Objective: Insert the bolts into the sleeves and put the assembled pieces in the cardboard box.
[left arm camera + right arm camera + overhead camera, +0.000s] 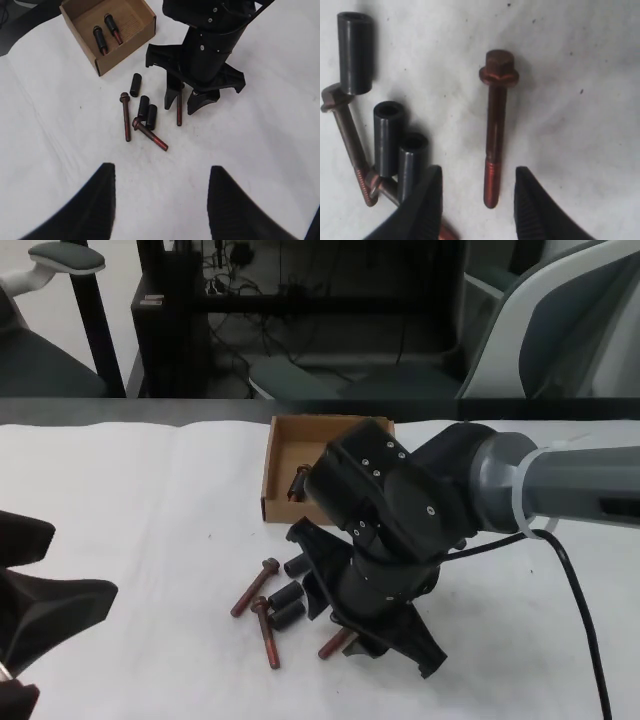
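White cloth bench (120, 490), bolt (496, 125) flat, head away from right pincer (477, 172) spread astride threads, left pincer (161, 170) spread.

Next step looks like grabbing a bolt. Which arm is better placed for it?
Right. The right gripper is low over the lone bolt, its open fingers either side of the threaded end. The left gripper is open too, but well back from that bolt.
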{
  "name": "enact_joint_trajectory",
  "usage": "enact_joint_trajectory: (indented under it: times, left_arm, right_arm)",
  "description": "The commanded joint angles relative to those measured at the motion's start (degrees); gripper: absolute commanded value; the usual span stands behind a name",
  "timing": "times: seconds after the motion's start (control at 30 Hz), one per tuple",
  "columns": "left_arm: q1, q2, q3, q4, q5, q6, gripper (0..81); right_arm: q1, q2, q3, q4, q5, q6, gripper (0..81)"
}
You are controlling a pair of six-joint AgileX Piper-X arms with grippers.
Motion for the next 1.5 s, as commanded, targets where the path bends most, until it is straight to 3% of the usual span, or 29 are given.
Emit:
enact_joint_trajectory:
  times: [0.0, 1.0, 1.07, 1.13, 1.2, 1.27, 1.47]
  left_arm:
    - [-0.1, -0.5, -0.1, 0.2, 0.1, 0.3, 55.9]
    - [-0.1, 0.2, -0.1, -2.9, 0.0, 1.2, 55.9]
    - [-0.1, 0.2, -0.1, -2.9, 0.0, 1.2, 55.9]
    - [-0.1, 0.2, -0.1, -2.9, 0.0, 1.2, 55.9]
    - [-0.1, 0.2, -0.1, -2.9, 0.0, 1.2, 55.9]
    - [-0.1, 0.2, -0.1, -2.9, 0.0, 1.2, 55.9]
    - [-0.1, 0.2, -0.1, -2.9, 0.0, 1.2, 55.9]
  right_arm:
    - [-0.3, 0.0, -0.6, 0.9, 1.3, -0.5, 45.5]
    - [-2.8, 2.8, -0.6, 0.0, 1.3, -0.5, 45.4]
    - [-2.8, 3.1, -0.6, 0.0, 0.8, -0.5, 40.7]
    - [-2.8, 3.4, -0.6, -0.1, 0.1, -0.5, 30.0]
    - [-2.8, 3.3, -0.6, -0.9, 0.3, -2.2, 12.7]
    - [-2.9, 3.3, -0.6, -1.7, 0.4, -3.9, 0.4]
    - [-3.4, 3.3, -0.6, -2.1, 0.1, -5.2, 0.6]
